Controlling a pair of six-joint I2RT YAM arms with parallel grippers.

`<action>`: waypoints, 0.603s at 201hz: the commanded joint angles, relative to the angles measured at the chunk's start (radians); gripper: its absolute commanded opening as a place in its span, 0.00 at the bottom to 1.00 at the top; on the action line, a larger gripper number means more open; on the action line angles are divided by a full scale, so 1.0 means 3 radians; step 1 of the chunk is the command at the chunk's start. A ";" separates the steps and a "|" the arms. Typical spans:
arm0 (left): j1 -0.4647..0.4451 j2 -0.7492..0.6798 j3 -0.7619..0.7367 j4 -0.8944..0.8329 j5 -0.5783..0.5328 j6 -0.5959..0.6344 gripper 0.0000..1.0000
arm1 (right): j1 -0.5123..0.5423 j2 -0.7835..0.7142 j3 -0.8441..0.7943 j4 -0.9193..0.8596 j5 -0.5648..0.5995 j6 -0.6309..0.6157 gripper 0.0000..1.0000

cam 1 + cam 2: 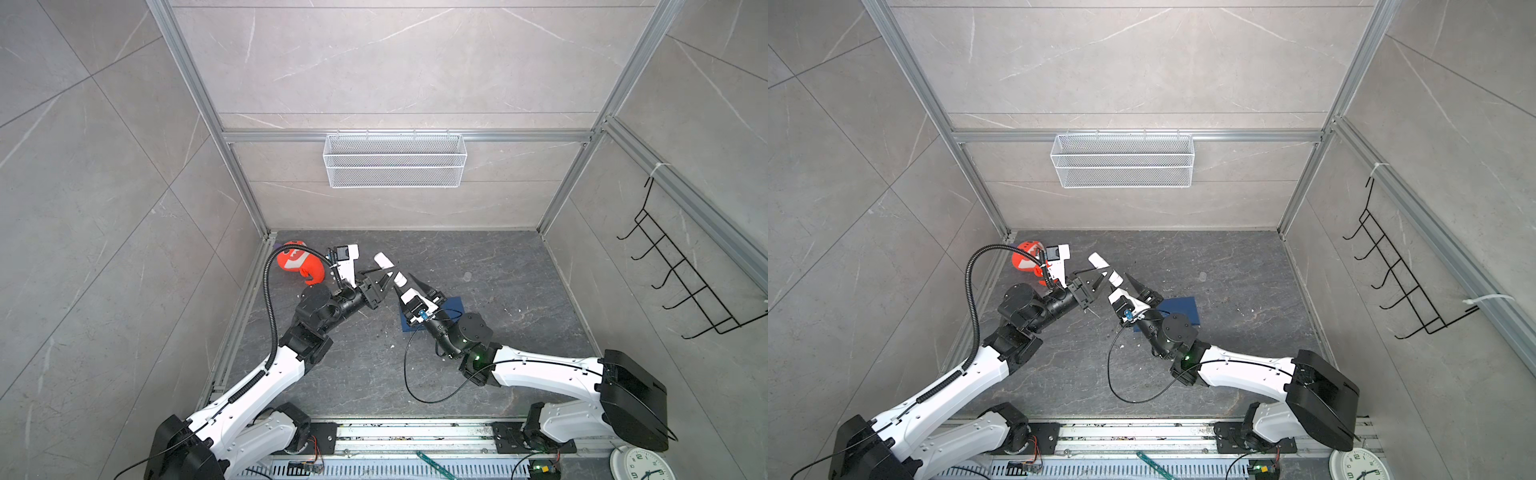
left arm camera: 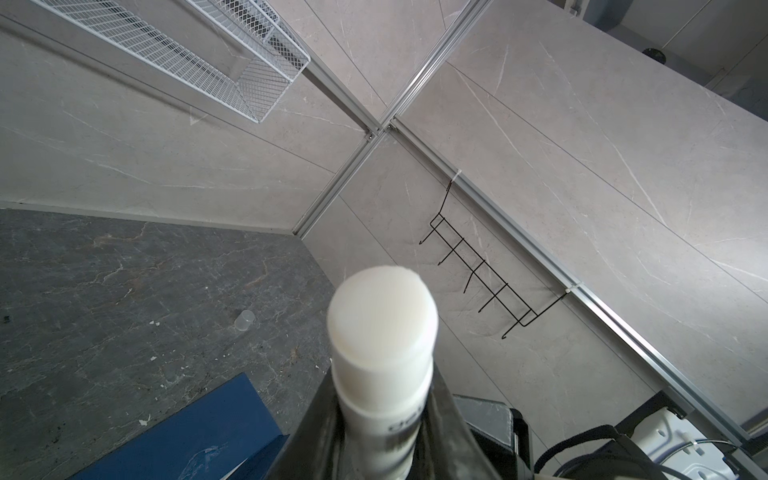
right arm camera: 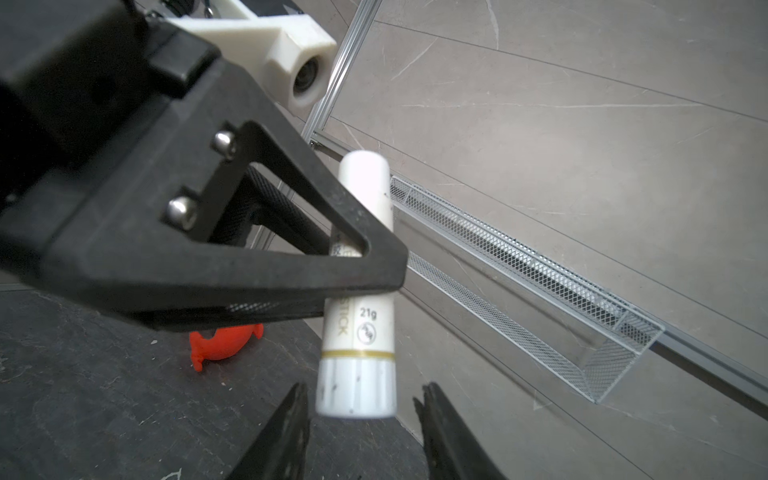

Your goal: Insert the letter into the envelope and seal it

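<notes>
My left gripper (image 1: 388, 276) (image 1: 1104, 276) is shut on a white glue stick (image 1: 384, 262) (image 2: 382, 332) and holds it tilted above the table, its uncapped end pointing up and away. In the right wrist view, my right gripper (image 3: 362, 390) is open, with one finger on each side of the glue stick's (image 3: 361, 332) ribbed base and a gap on both sides. The dark blue envelope (image 1: 453, 305) (image 1: 1183, 309) (image 2: 199, 432) lies flat on the table, partly under my right wrist. The letter is not in view.
A red toy (image 1: 297, 262) (image 3: 224, 340) lies at the back left by the wall. A small clear cap (image 1: 467, 276) (image 2: 244, 320) stands on the table to the right. A white wire basket (image 1: 395, 160) hangs on the back wall, and black hooks (image 1: 673, 270) hang on the right wall.
</notes>
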 commanded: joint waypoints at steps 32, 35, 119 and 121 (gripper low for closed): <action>0.0010 -0.0076 0.0155 0.0146 0.0030 -0.0008 0.00 | 0.0028 0.0035 0.0130 0.0193 0.0129 0.0036 0.43; 0.0011 -0.0076 0.0155 0.0146 0.0027 -0.0006 0.00 | 0.0025 0.0034 0.0130 0.0192 0.0124 0.0039 0.43; 0.0012 -0.0062 0.0145 0.0145 0.0029 -0.0012 0.00 | 0.0036 0.0037 0.0169 0.0128 0.0032 0.0106 0.35; 0.0011 -0.0062 0.0145 0.0145 0.0029 -0.0013 0.00 | 0.0038 0.0036 0.0170 0.0127 0.0032 0.0108 0.34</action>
